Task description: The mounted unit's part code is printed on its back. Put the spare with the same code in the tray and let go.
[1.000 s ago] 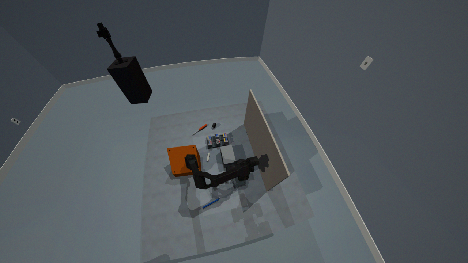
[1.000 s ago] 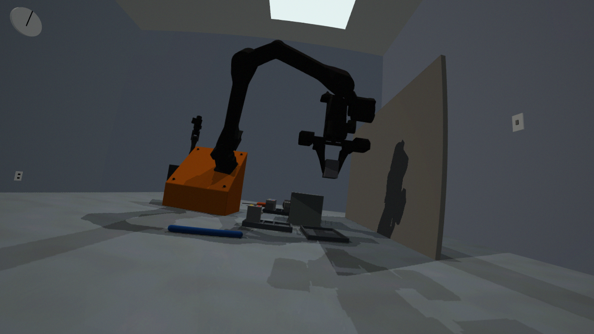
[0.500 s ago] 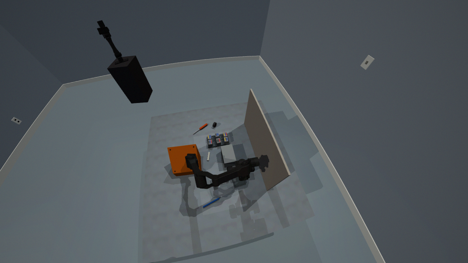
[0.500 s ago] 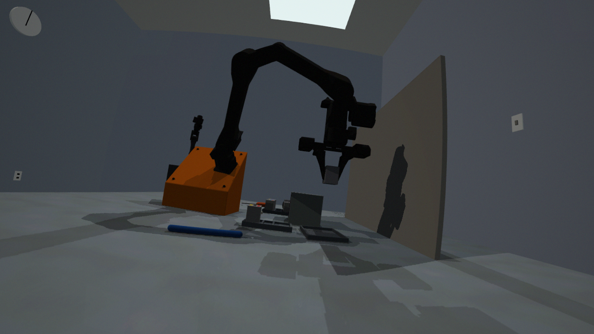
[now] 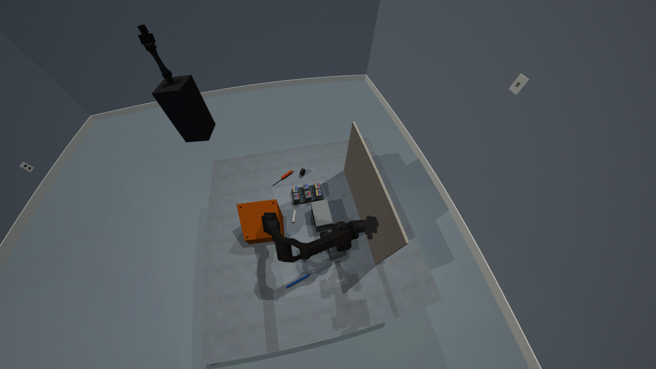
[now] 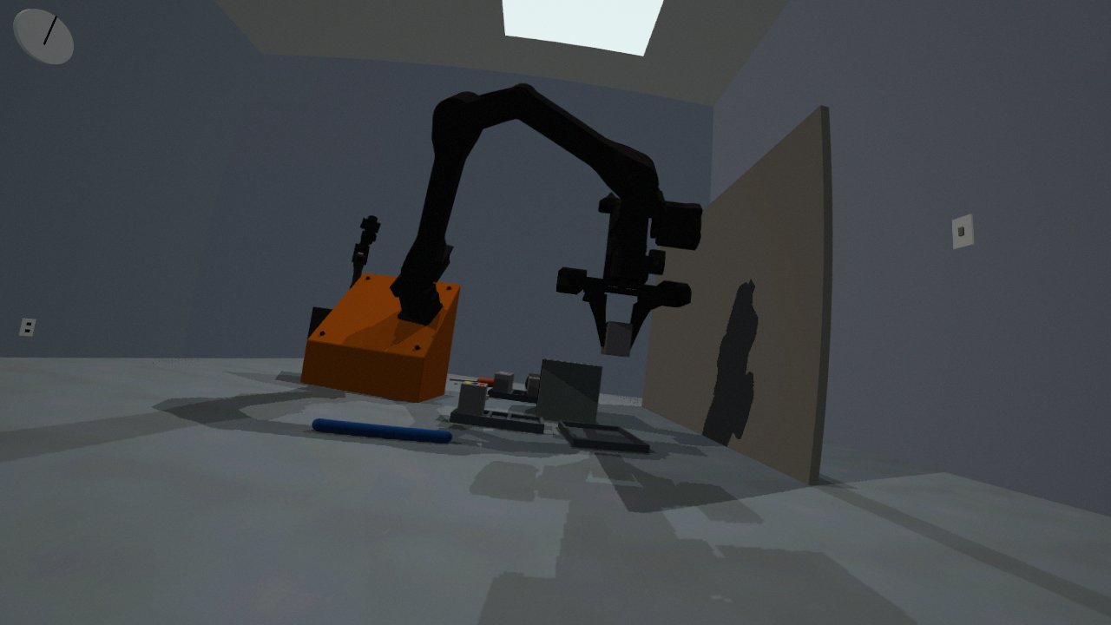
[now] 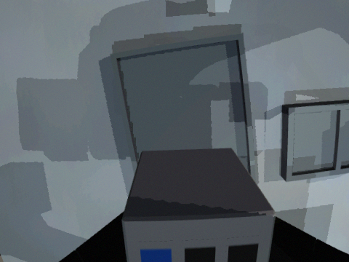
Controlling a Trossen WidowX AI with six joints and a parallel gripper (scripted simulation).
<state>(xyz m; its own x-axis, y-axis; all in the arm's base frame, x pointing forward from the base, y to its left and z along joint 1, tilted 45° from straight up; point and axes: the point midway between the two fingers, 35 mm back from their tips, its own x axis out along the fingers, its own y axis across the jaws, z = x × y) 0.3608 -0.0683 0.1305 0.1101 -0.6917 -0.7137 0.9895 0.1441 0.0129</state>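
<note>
My gripper (image 6: 618, 332) (image 5: 371, 227) is shut on a grey spare block (image 6: 619, 339) (image 7: 199, 185). The block's face shows one blue stripe and two black ones. It hangs in the air above the flat, dark-rimmed tray (image 6: 601, 437) (image 7: 110, 102), which looks empty in the wrist view. The mounted unit (image 5: 322, 212) (image 6: 570, 388), a grey box, stands just behind the tray. The rack (image 5: 310, 192) (image 6: 496, 420) (image 7: 285, 141) holds several other spares with coloured stripes; the slots seen in the wrist view are empty.
A tall tan board (image 5: 371, 192) (image 6: 746, 311) stands close on the gripper's right. The arm's orange base (image 5: 254, 220) (image 6: 372, 349) is on the left. A blue pen (image 5: 297, 281) (image 6: 380, 431), an orange screwdriver (image 5: 282, 177) and a small black cap (image 5: 302, 171) lie about.
</note>
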